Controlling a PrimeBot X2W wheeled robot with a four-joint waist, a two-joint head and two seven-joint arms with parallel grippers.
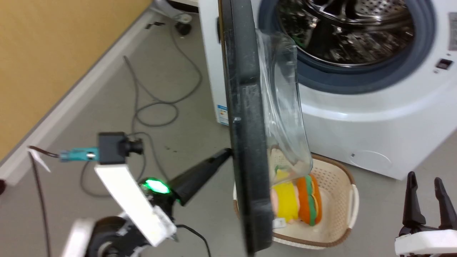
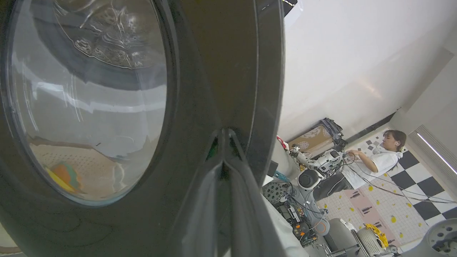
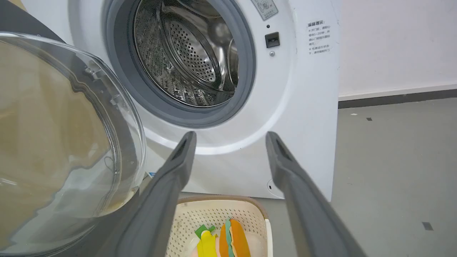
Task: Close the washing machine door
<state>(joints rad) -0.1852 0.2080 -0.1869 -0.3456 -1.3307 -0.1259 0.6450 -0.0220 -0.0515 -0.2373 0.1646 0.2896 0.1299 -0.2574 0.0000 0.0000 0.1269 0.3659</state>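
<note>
Washing machine door (image 1: pixel 246 107) half open, edge-on, jutting from washing machine (image 1: pixel 375 117). Left end effector (image 1: pixel 227 153) pinched together, empty, tip touching door's outer face. Right end effector (image 1: pixel 426 182) spread, empty. Risks: tip skids off glossy face; weak push leaves latch uncaught; laundry basket (image 1: pixel 339 185) below may snag door.

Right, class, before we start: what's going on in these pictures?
A robot is working on closing a washing machine door. Its left gripper, fingers shut together, has its tips at the door's black outer face. The door stands wide open, so the washing machine shows its steel drum. The right gripper hangs open at the side, holding nothing. A cream basket with a soft toy sits on the floor in front.
</note>
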